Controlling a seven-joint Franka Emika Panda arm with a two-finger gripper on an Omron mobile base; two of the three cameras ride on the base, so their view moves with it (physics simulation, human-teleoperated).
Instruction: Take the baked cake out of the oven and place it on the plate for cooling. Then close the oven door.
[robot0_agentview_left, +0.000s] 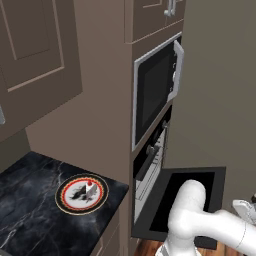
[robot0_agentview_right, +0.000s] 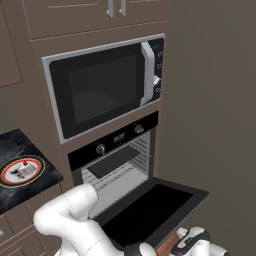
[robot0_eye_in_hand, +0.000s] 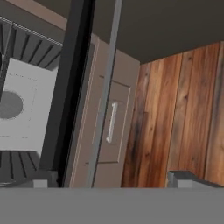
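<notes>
Space around the oven door (robot0_agentview_left: 192, 197) matters first in your left base view: the black glass panel hangs fully down, its far edge close to the plain wall on the right. Up and left of the arm's elbow, the plate (robot0_agentview_left: 82, 194) sits on the dark marble counter (robot0_agentview_left: 30, 200) with the baked cake (robot0_agentview_left: 90, 188) on it.

In your right base view, the oven (robot0_agentview_right: 117, 165) stands open under the microwave (robot0_agentview_right: 102, 85), wire racks bare. The arm folds low in front of the door, wrist down by the door's front edge.

In your hand view, the gripper (robot0_eye_in_hand: 111, 181) is spread wide, holding nothing, fingertips (robot0_eye_in_hand: 183, 178) well short of the silver bar handle (robot0_eye_in_hand: 105, 94). Wood floor (robot0_eye_in_hand: 179, 118) lies beyond.
</notes>
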